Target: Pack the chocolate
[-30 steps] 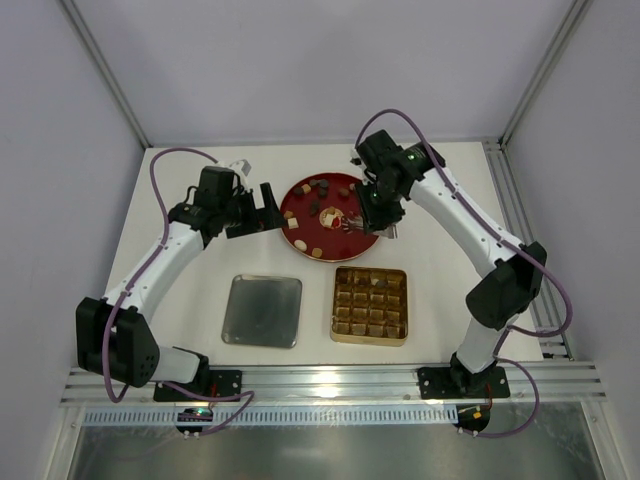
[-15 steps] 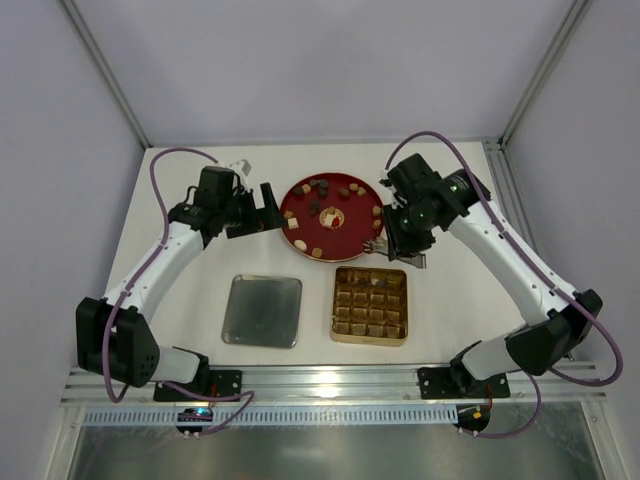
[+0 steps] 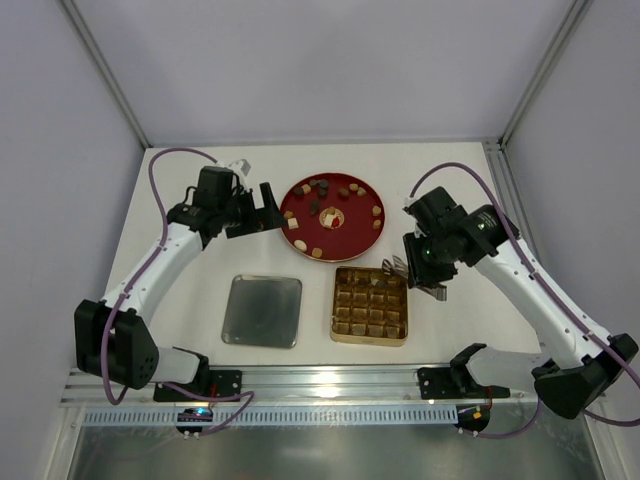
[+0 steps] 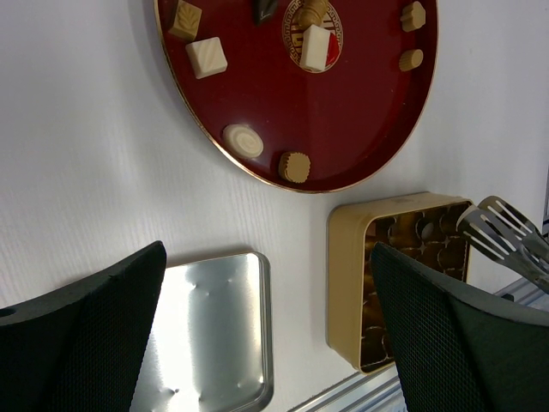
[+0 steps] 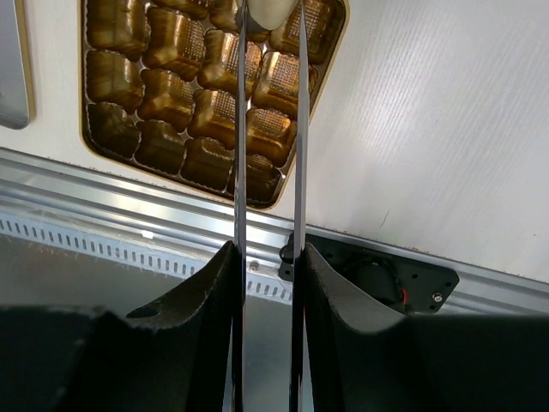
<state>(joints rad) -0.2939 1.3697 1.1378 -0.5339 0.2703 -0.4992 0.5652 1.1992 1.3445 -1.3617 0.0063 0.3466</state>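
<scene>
Table: white (image 3: 300,160); one red plate (image 3: 350,232), one gold tin (image 3: 369,342), one silver tray (image 3: 262,310).
Chocolate (image 4: 206,57): roughly a dozen on the plate; one cream piece (image 5: 270,10) over the tin.
Handling: light, hard, slick, easily marked; pinch opposite sides gently.
Left fingers (image 4: 86,335): spread wide, empty.
Right fingers (image 5: 206,309): clamping tongs (image 5: 241,129), which pinch that piece.

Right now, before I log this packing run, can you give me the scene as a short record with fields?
left claw: open, empty, beside the left edge of the red plate
right claw: shut on tongs
tongs: tips pinch a cream-white piece over the far right corner of the tin
red plate: many loose chocolate pieces
tin: a few dark chocolate pieces in the far row, nearer cells look empty
silver tray: flat, left of the tin
</scene>
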